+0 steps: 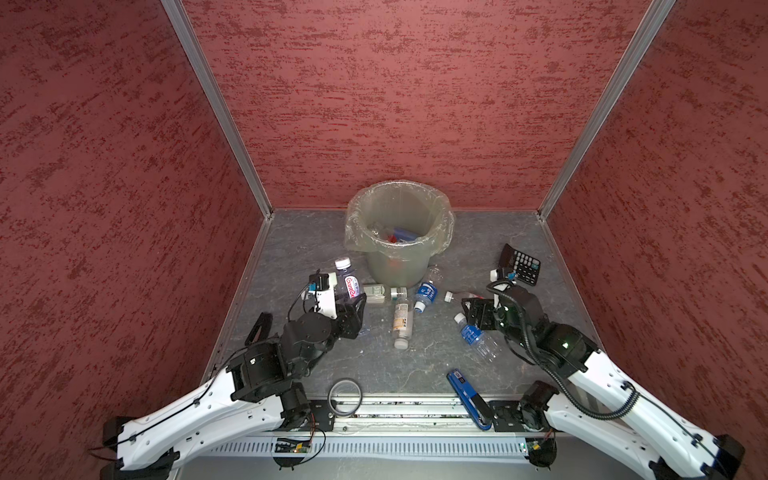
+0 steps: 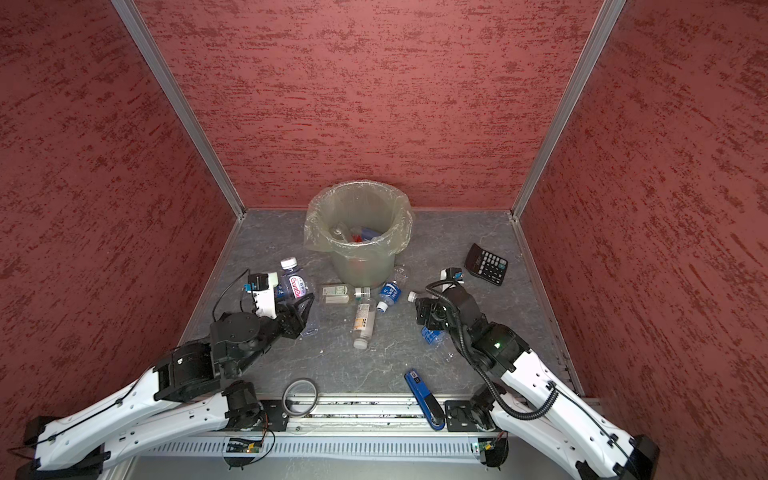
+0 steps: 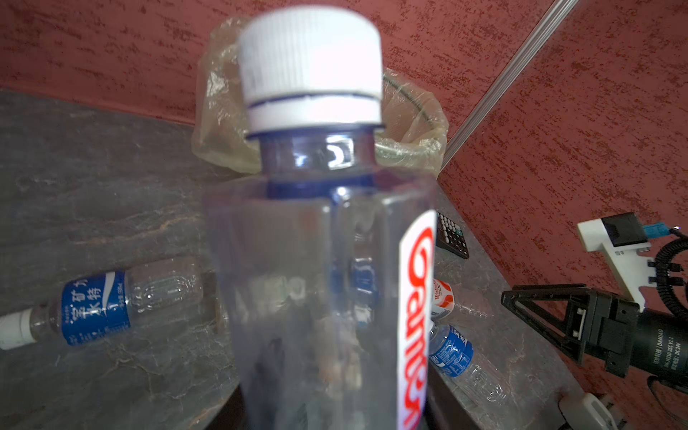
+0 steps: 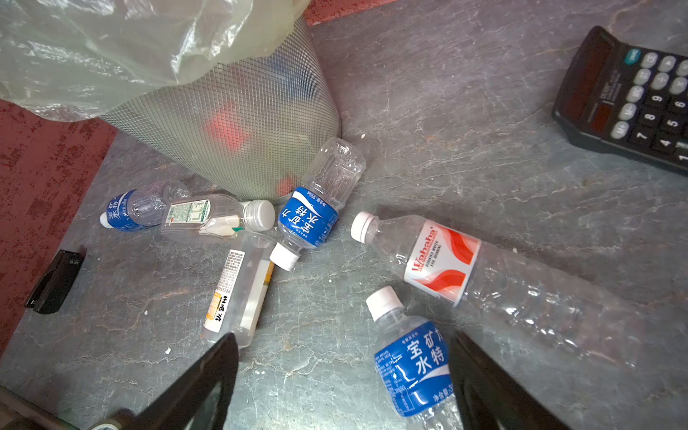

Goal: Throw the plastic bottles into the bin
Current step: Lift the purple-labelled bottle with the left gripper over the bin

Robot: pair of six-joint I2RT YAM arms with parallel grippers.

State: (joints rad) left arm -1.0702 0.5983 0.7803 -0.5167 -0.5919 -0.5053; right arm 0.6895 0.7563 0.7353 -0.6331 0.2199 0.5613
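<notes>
A robot-lab booth: red textured panels (image 1: 395, 104), aluminium posts (image 1: 219, 108), arms (image 1: 187, 415) on a rail (image 1: 395, 411).

White-capped bottle (image 3: 316, 283), grey-green bin (image 1: 392, 270)

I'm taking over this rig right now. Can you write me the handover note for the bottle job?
Left tool: shut on the Ganten bottle, beside the bin.
Right tool: open over a blue-labelled bottle, holding nothing.
Done: several bottles already in the bin.
Left: the held one, plus six lying on the table, among them the Wahaha bottle.
</notes>
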